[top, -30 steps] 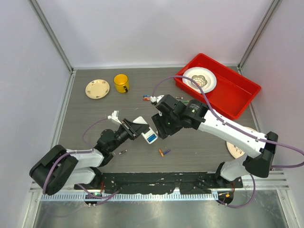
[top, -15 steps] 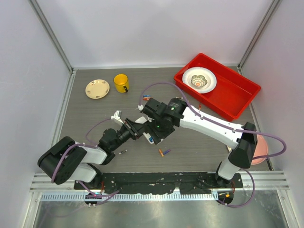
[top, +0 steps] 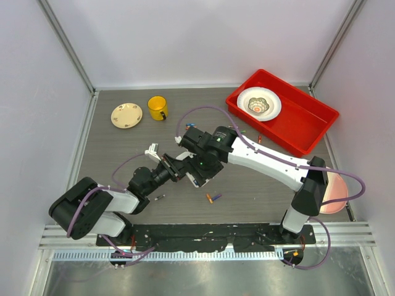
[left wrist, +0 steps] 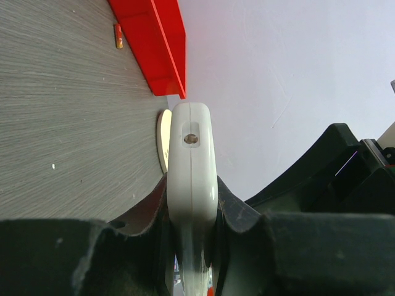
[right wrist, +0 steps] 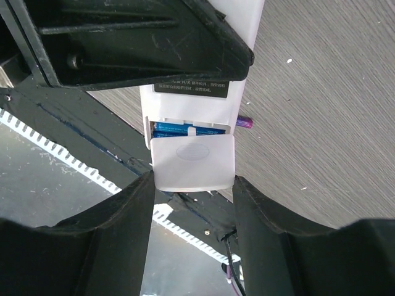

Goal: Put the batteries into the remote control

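My left gripper (left wrist: pixel 191 203) clamps the slim white plastic remote control (left wrist: pixel 191 154); right gripper (right wrist: pixel 192 185) seemingly pinches the small white square cover (right wrist: pixel 193 161) at its right end edge, grey tabletop (right wrist: pixel 321 123) beyond.

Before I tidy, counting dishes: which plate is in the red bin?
The patterned white one; the cream plate lies by the yellow cup, the pinkish one at the far right.

In the right wrist view, your slim flat white plastic remote control (right wrist: pixel 191 106) runs from top centre down to mid-frame, label side showing. Its compartment is open, with blue batteries (right wrist: pixel 185 129) inside and a small white square cover (right wrist: pixel 193 161) against the opening. Loose orange and purple batteries (top: pixel 214 198) lie lower centre in the top view.
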You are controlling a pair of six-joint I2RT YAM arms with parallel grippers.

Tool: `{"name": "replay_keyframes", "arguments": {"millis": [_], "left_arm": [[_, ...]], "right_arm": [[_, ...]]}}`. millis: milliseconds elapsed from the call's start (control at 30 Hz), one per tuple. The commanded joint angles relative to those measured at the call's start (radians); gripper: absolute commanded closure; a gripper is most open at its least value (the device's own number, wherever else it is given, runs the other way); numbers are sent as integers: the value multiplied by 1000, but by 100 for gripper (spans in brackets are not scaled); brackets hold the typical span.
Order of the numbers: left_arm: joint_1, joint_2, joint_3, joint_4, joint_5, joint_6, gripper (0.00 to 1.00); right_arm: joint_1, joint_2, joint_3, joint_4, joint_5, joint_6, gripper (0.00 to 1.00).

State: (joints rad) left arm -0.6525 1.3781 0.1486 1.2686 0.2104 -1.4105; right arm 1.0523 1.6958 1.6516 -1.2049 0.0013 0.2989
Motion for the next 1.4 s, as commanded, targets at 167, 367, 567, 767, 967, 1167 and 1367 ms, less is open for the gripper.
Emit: {"name": "replay_keyframes", "arguments": {"millis": [167,367,567,767,967,1167,1367], "left_arm": [[-4,-20,28,172,14,-2,100],[-7,-27,28,172,12,-2,100],[-13,-21,31,172,11,-4,100],[-19,-22,32,172,6,2,100],[-21,-28,31,170,-2,5,100],[-22,-31,29,160,-14,16,100],[-24,-36,23,158,-28,21,100]], "right_arm": [[9,-2,33,5,32,-1,99],[11,1,31,18,34,3,99],[14,8,40,22,37,5,99],[15,18,39,22,35,3,99],[17,11,37,19,34,11,99],[21,5,36,16,37,14,99],[21,2,33,11,46,16,99]]}}
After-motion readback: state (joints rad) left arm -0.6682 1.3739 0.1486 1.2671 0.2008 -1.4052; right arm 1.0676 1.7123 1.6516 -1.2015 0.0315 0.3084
